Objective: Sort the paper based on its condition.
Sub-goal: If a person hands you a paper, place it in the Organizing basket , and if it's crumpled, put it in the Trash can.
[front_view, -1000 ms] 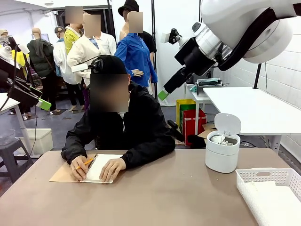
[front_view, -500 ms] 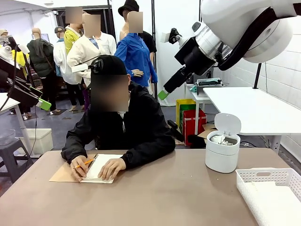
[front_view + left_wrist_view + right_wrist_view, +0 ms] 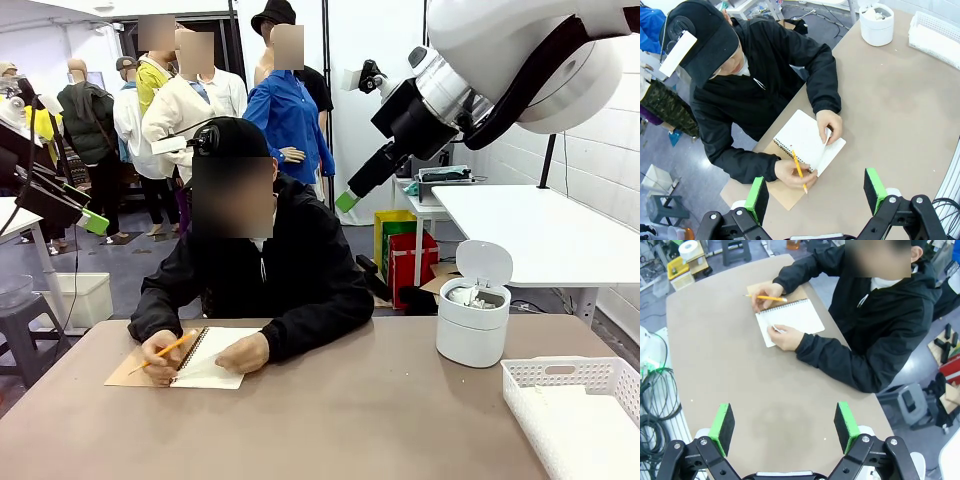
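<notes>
Crumpled white paper [image 3: 468, 296] lies in a small white bin with its flip lid up [image 3: 472, 335], also seen from above as the bin [image 3: 876, 27]. A person holds a yellow pencil [image 3: 799, 171] at a spiral notebook [image 3: 208, 360], while their other hand curls up a page corner [image 3: 828, 137]. My right gripper [image 3: 350, 197] hangs high above the table's far edge, and in its wrist view it [image 3: 784, 426] is open over bare tabletop. Raised at the far left, my left gripper [image 3: 92, 221] shows open and empty in its own view [image 3: 816, 196], above the notebook [image 3: 807, 142].
A white slatted basket [image 3: 560, 375] sits at the table's near right corner, beside the bin; its inside looks flat and white. The brown table [image 3: 340, 420] has free room in the middle. Dressed mannequins stand far behind the seated person.
The person's pencil hand has shifted left and tilted the pencil up; their other hand slid along the page's edge. Both arms have stayed still.
</notes>
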`<state>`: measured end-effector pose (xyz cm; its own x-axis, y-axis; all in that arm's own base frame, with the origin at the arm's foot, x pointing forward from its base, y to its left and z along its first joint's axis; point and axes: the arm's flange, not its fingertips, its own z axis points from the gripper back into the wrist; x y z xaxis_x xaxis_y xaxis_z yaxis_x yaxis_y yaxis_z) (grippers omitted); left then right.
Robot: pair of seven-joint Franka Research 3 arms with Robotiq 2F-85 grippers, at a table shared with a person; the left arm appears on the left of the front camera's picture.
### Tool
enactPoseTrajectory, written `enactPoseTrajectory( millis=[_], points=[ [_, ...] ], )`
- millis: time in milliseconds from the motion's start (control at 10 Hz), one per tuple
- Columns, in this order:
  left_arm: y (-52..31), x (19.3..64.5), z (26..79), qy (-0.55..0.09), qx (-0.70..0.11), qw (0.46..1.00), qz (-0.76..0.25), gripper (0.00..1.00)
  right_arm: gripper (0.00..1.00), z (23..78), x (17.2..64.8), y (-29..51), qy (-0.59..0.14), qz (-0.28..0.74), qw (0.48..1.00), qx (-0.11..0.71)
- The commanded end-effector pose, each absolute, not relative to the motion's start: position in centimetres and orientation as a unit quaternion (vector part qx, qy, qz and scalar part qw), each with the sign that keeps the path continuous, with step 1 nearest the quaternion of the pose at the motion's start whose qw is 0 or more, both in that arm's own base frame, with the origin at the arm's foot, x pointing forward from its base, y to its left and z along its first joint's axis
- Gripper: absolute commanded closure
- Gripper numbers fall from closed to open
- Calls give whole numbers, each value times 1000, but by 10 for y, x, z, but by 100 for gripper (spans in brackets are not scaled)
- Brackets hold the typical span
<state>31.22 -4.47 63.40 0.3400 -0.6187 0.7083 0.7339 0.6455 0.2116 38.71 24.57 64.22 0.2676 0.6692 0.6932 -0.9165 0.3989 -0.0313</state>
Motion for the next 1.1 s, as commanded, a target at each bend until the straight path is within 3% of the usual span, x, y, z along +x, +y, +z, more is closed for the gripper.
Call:
enactPoseTrajectory(
  millis=[0,1000],
  points=[
    [-45,312,634,-398,-68,818,-410,0,0,642,387,245,-317,515,773,194],
    [-45,312,634,-398,-68,818,-410,0,0,642,387,245,-317,515,773,194]
  ],
)
